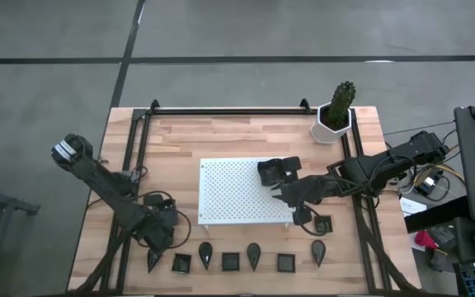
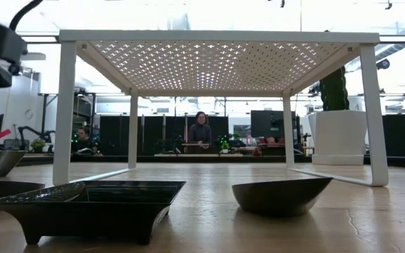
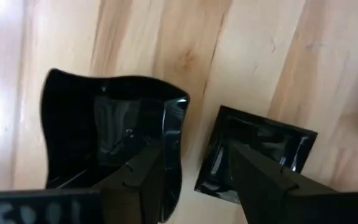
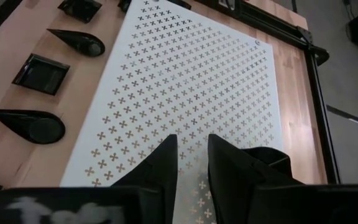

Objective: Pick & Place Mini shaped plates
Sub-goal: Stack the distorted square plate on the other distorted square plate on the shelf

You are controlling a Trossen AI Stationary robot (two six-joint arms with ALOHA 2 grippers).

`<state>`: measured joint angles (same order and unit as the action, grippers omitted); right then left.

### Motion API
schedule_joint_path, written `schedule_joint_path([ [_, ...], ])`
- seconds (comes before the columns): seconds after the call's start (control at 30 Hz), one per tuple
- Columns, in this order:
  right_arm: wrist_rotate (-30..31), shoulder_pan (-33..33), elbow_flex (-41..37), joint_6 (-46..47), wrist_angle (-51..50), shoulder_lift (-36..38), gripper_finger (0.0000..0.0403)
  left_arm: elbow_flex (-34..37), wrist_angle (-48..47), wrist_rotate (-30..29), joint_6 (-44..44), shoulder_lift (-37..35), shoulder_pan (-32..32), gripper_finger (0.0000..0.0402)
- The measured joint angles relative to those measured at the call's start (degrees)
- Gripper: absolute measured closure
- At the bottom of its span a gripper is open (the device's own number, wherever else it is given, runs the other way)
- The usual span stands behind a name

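Note:
Several small black plates, leaf-shaped and square by turns, lie in a row along the table's near edge, from a leaf plate (image 1: pixel 153 260) to another leaf plate (image 1: pixel 317 252). One more square plate (image 1: pixel 323 224) lies behind the row's right end. My left gripper (image 3: pixel 197 155) is open, low over the row's left end. One finger is above a larger, wavy-rimmed plate, the other above the square plate (image 3: pixel 272 140). My right gripper (image 4: pixel 192 142) hovers over the white board (image 4: pixel 185 68), its fingers a narrow gap apart. A square plate (image 1: pixel 277 170) rests on the board beside it. My left gripper comes down from above, its fingers straddling the wavy plate's rim (image 3: pixel 174 124) and the gap to the square plate; I cannot tell whether either finger touches. My right gripper holds nothing between its fingers; whether one finger's outer side touches the plate on the board (image 4: pixel 266 160), I cannot tell.
The white perforated board (image 1: pixel 229 194) stands on legs in the middle of the table. A white pot with a cactus (image 1: pixel 334 120) sits at the far right corner. Black rails (image 1: pixel 221 110) run along the table's edges. People are in the room beyond.

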<state>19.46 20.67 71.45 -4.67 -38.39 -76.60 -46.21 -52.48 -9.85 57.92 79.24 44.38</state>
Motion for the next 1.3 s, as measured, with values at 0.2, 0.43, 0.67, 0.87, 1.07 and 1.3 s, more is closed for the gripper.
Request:
schedule_joint_path([
  [0.2, 0.0, 0.0, 0.0, 0.0, 0.4, 0.0, 0.0324, 2.4, 0.1, -0.1, 0.8, 0.0, 0.0, 0.0229],
  [0.43, 0.0, 0.0, 0.0, 0.0, 1.1, 0.0, 0.0317, 2.8, 0.3, -0.2, 0.9, 0.0, 0.0, 0.0233],
  [0.67, 0.0, 0.0, 0.0, 0.2, 1.5, 0.0, 0.0316, 3.1, 0.2, -0.1, 0.9, 0.0, 0.0, 0.0291],
  [0.87, 0.0, 0.0, 0.0, 0.2, 1.5, 0.0, 0.0327, 3.2, 0.2, -0.1, 0.7, 0.0, -0.1, 0.0366],
  [1.07, 0.0, 0.0, -0.2, 0.2, 1.7, 0.0, 0.0333, 2.9, 0.5, -0.1, 0.7, 0.0, -0.1, 0.0398],
  [1.3, 0.0, 0.0, -0.5, 0.2, 2.0, 0.0, 0.0325, 1.1, -0.1, 0.5, 0.6, 0.0, -0.1, 0.0401],
])
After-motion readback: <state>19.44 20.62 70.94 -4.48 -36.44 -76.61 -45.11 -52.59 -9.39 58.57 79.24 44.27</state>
